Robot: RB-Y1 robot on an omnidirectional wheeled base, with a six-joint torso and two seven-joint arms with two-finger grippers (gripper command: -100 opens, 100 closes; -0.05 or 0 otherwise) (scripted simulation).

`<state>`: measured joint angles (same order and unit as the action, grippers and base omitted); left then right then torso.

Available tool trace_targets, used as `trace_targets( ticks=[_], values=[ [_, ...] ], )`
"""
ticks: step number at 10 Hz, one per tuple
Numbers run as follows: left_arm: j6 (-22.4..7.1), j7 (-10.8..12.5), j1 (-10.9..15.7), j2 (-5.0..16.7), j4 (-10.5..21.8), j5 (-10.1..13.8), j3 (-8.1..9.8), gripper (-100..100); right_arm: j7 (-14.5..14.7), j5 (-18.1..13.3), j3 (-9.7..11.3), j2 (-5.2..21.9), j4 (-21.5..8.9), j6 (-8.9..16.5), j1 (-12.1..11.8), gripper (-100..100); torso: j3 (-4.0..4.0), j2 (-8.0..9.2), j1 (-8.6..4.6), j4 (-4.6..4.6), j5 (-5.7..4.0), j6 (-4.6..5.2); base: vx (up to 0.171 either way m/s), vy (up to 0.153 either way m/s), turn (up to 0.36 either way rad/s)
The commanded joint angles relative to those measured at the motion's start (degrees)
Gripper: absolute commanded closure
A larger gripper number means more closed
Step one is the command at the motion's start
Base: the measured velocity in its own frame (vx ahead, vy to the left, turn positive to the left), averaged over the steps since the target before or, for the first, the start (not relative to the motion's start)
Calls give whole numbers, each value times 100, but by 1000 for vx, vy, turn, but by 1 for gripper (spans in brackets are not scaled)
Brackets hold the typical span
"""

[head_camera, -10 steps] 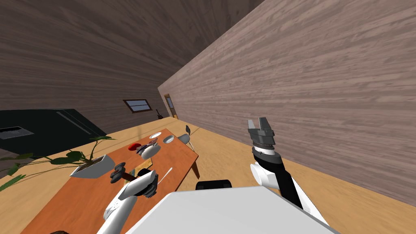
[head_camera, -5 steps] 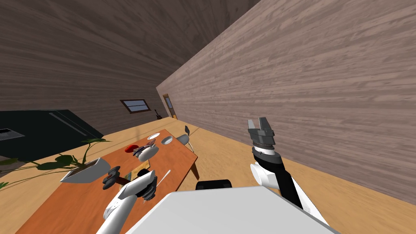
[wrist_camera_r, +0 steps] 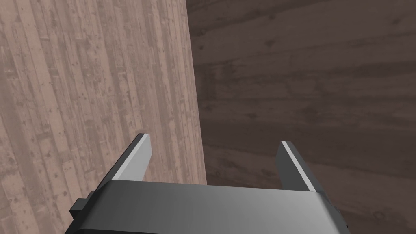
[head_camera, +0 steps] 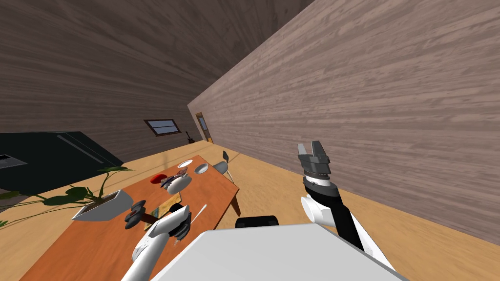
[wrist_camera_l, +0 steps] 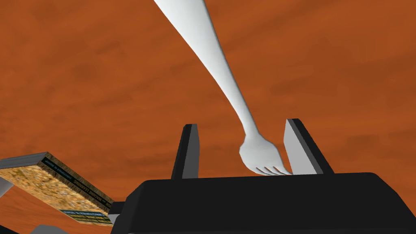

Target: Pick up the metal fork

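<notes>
On the orange-brown table [wrist_camera_l: 81, 81], near its edge: a plain white fork [wrist_camera_l: 221, 77] lying flat, tines between the spread fingers of the left gripper [wrist_camera_l: 241, 124], closer to one finger, handle pointing away. Left gripper released, low over the fork, grasping nothing. Book [wrist_camera_l: 53, 183] just beside it on the table. Right gripper [head_camera: 312, 146] raised well apart from the table, likewise released.
</notes>
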<state>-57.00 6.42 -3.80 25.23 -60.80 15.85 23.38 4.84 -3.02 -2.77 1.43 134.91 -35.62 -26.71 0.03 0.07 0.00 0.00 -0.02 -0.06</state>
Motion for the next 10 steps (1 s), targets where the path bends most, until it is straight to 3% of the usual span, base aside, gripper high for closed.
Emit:
trace_targets(
  ticks=[1, 4, 5, 6, 8, 9, 10],
  values=[
    [0, 0, 0, 0, 0, 0, 0, 100, 0, 0, 0, 0, 0, 0, 0, 0, 0, 0, 0, 0, 0, 0, -1, 0, 13],
    [-5, 14, -1, -1, 3, 5, 8, 100, 0, 0, 0, 0, 0, 0, 0, 0, -1, 0, -3, -1, 0, 7, 0, 0, 0],
    [-5, 15, 0, 0, 3, 5, 9, 0, 0, 0, 0, 0, 0, 0, 0, 0, -1, 0, -3, -1, 0, 7, 0, 0, 0],
    [-143, -32, -82, 44, -188, 64, 45, 100, 0, 0, 0, 0, 0, 0, 0, 0, -1, 1, -3, -2, 1, 7, -11, -36, -4],
    [-372, -91, -153, 146, -422, 169, 117, 100, 0, 0, 1, -1, 0, 0, 0, 0, 4, 7, -26, 0, -7, 7, -5, -70, 11],
    [-302, -59, -118, 118, -350, 125, 93, 100, 0, 0, 1, -1, 0, 0, 0, 0, 3, 5, -38, 0, -7, 9, 0, -40, 6],
    [-327, -62, -119, 120, -363, 128, 95, 0, 0, 0, 1, 0, 0, 0, 0, 0, 2, 4, -26, 0, -6, 9, 0, -8, 0]
  ],
)
